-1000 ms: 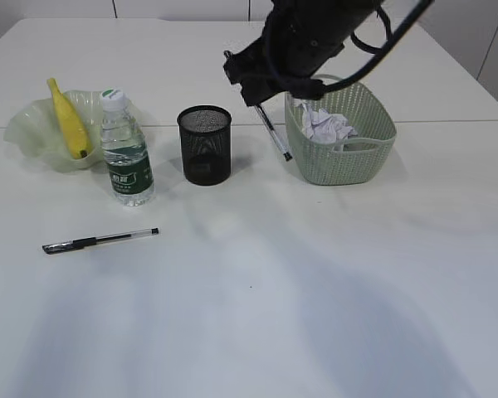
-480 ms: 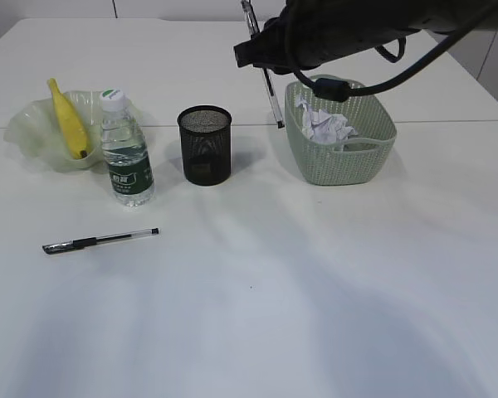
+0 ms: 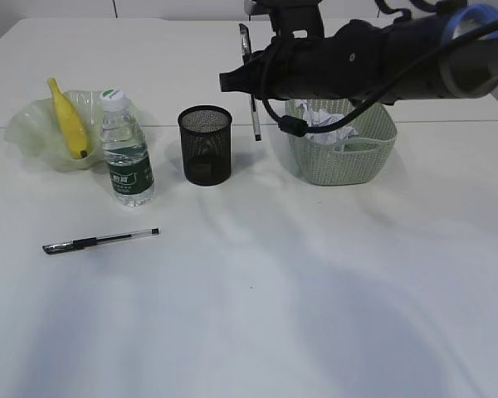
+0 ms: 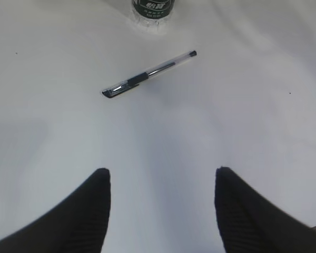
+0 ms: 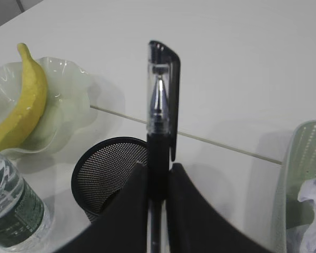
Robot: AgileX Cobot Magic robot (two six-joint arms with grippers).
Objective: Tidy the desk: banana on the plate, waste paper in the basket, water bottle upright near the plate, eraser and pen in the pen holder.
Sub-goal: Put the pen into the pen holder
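My right gripper (image 3: pixel 247 79) is shut on a pen (image 3: pixel 255 120), holding it upright in the air just right of the black mesh pen holder (image 3: pixel 205 145). The right wrist view shows this pen (image 5: pixel 160 105) between the fingers (image 5: pixel 134 211), above the holder's right rim (image 5: pixel 102 168). A second pen (image 3: pixel 100 240) lies on the desk; my open, empty left gripper (image 4: pixel 162 176) hovers near it (image 4: pixel 147 75). The banana (image 3: pixel 69 123) lies on the plate (image 3: pixel 25 124). The water bottle (image 3: pixel 126 149) stands upright beside the plate. Waste paper (image 3: pixel 324 120) is in the basket (image 3: pixel 340 157). The eraser is out of view.
The right arm reaches across above the basket from the right. A seam in the white desk (image 3: pixel 448 122) runs behind the objects. The bottle's base (image 4: pixel 152 8) shows at the top of the left wrist view.
The right gripper has turned the held pen from slanting to upright and carried it left, from beside the basket towards the pen holder. The rest has not moved.
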